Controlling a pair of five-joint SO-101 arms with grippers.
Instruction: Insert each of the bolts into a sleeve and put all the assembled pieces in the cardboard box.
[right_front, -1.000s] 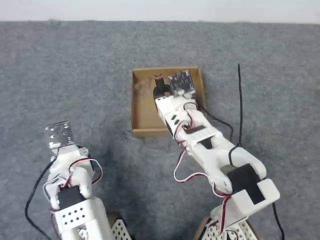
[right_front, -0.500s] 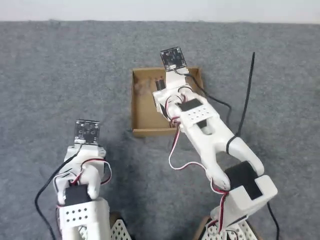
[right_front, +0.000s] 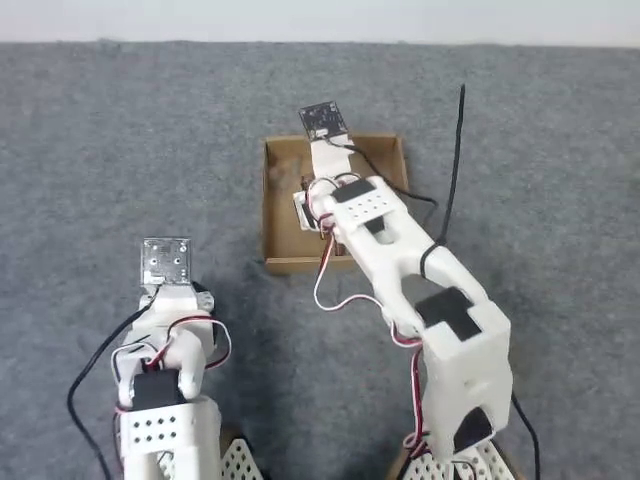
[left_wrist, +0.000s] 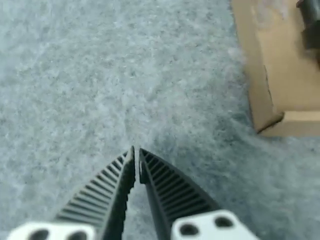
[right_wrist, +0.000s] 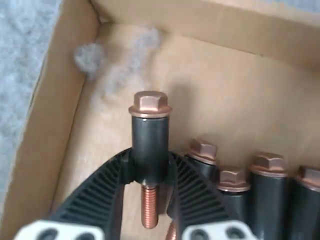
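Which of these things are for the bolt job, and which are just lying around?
For the job: cardboard box, bolt-in-sleeve piece held by the right gripper, finished pieces inside the box.
Just there: grey mat, black cable, fluff, shut left gripper.

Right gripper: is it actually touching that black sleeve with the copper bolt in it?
Touching. In the right wrist view the right gripper clamps the sleeve, fingers pressed on both its sides.

Bright, even, diffuse light; only soft, faint shadows on the grey mat (right_front: 120, 130) beside the cardboard box (right_front: 290, 264)
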